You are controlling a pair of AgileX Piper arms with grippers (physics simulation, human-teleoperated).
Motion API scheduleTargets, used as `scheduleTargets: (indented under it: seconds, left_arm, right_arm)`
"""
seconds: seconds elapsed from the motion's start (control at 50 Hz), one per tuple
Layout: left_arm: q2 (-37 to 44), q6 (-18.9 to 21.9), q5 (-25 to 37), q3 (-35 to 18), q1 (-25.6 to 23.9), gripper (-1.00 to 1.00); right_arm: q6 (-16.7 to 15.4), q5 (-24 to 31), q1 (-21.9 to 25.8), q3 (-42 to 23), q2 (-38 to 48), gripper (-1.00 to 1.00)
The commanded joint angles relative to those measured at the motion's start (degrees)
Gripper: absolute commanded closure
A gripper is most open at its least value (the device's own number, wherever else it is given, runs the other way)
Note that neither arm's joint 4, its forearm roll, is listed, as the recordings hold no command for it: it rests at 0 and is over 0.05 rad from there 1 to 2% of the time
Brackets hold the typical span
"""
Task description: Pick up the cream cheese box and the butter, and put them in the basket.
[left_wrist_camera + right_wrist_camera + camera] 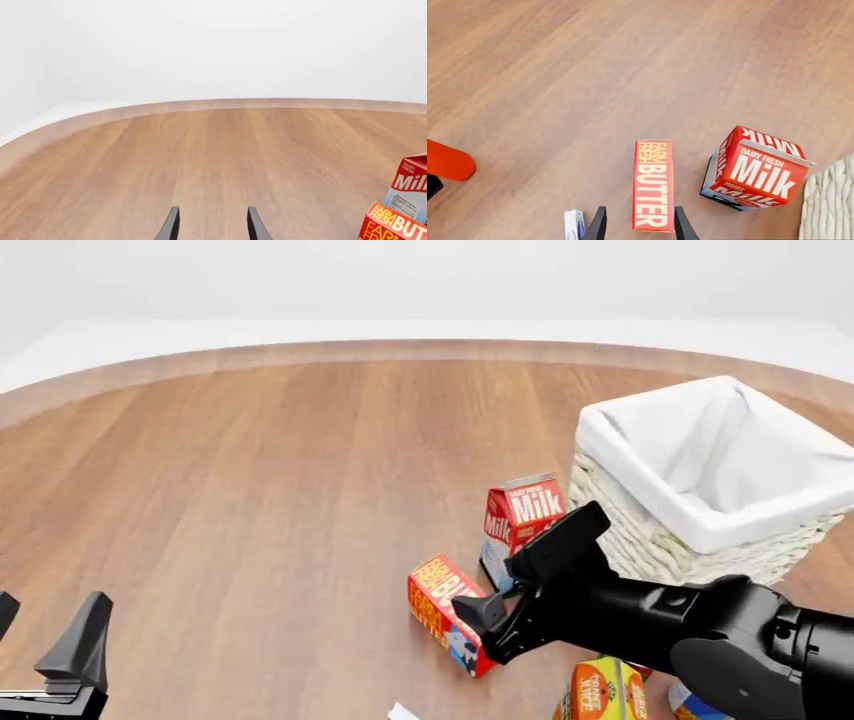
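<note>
The butter [654, 185] is a small oblong red and orange box lying flat on the wooden table, next to the milk carton [757, 170]. My right gripper [640, 227] is open, its two fingers either side of the butter's near end without closing on it. From the front, the right gripper [483, 632] hangs right over the butter [438, 608]. The white wicker basket [627, 520] stands at the right. A sliver of a white box with blue print [574, 222], possibly the cream cheese box, lies beside the butter. My left gripper [47, 625] is open and holds nothing at the near left.
An upright red-and-white milk carton [523, 512] stands between butter and basket. An orange carton [601, 692] sits under the right arm near the front edge. A rounded orange-red object [447, 161] shows in the right wrist view. The left wrist view catches the milk carton [410, 182] and butter [393, 225].
</note>
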Motion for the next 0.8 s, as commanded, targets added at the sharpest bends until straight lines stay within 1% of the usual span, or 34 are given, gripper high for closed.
scheduleTargets:
  seconds: [0.02,0.2,0.28,0.48,0.58,0.6,0.62,0.64,0.68,0.72,0.8]
  left_arm:
    - [0.0,0.0,0.0,0.0,0.0,-1.00]
    - [0.0,0.0,0.0,0.0,0.0,-1.00]
    - [0.0,0.0,0.0,0.0,0.0,-1.00]
    - [0.0,0.0,0.0,0.0,0.0,-1.00]
    - [0.0,0.0,0.0,0.0,0.0,-1.00]
    - [0.0,0.0,0.0,0.0,0.0,-1.00]
    - [0.0,0.0,0.0,0.0,0.0,-1.00]
    - [0.0,0.0,0.0,0.0,0.0,-1.00]
    - [0.0,0.0,0.0,0.0,0.0,-1.00]
    - [0.0,0.0,0.0,0.0,0.0,-1.00]
    - [0.0,0.0,0.0,0.0,0.0,-1.00]
  right_arm:
    - [-0.2,0.7,-0.6,-0.5,0.1,-1.00]
    - [-0.6,-0.1,-1.3,0.0,0.5,-1.00]
    - [-0.4,0.6,-1.3,-0.2,0.1,-1.00]
    - [-0.3,-1.3,-1.6,0.7,1.5,-1.00]
    - [-0.8,0.8,-2.2,-1.4,0.7,-1.00]
    - [-1.0,0.0,-2.3,-1.1,1.1,-1.00]
    - [-0.9,0.5,-2.4,-1.5,0.9,-1.00]
    - [-0.9,-0.8,-2.5,-0.8,1.9,-1.00]
    - [-0.9,-1.5,-2.6,-0.5,2.5,-1.00]
    - [-0.7,-0.6,-2.6,-1.2,2.4,-1.00]
    - [-0.3,-2.7,-2.4,-0.3,4.1,-1.00]
